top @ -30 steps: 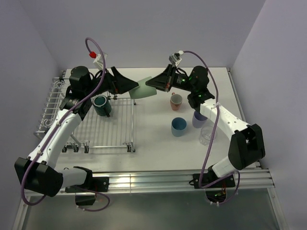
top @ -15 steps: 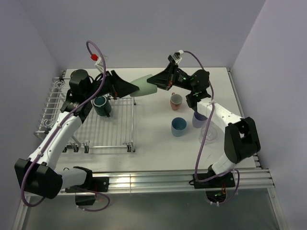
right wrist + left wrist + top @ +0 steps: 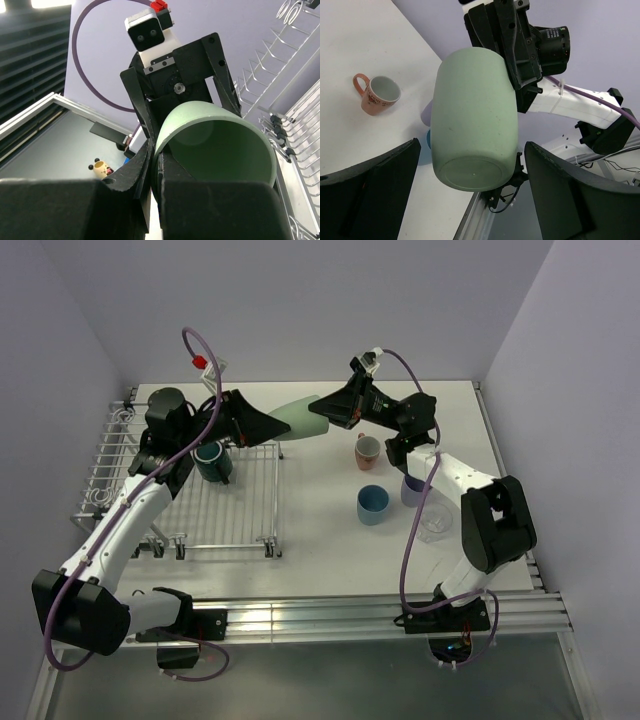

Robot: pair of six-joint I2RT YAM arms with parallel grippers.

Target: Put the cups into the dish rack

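The pale green cup [image 3: 297, 420] hangs on its side in the air above the rack's right edge. My right gripper [image 3: 320, 408] is shut on its rim, one finger inside and one outside, as the right wrist view [image 3: 157, 165] shows with the cup's mouth [image 3: 220, 145]. My left gripper [image 3: 272, 425] is open, its fingers on either side of the cup's base [image 3: 472, 120] with gaps on both sides. The dark green mug [image 3: 212, 460] stands on the dish rack [image 3: 190, 525]. The salmon-orange cup [image 3: 368, 451], blue cup [image 3: 373, 504], lavender cup [image 3: 415, 488] and clear cup [image 3: 435, 523] stand on the table at right.
The rack's raised wire side basket [image 3: 105, 465] runs along the far left. The salmon-orange cup also shows in the left wrist view [image 3: 377, 94]. Walls close the table in at the back and on both sides.
My right gripper has tilted the pale green cup and moved it a little up, its base between my left gripper's open fingers. The right forearm has swung closer to the table cups.
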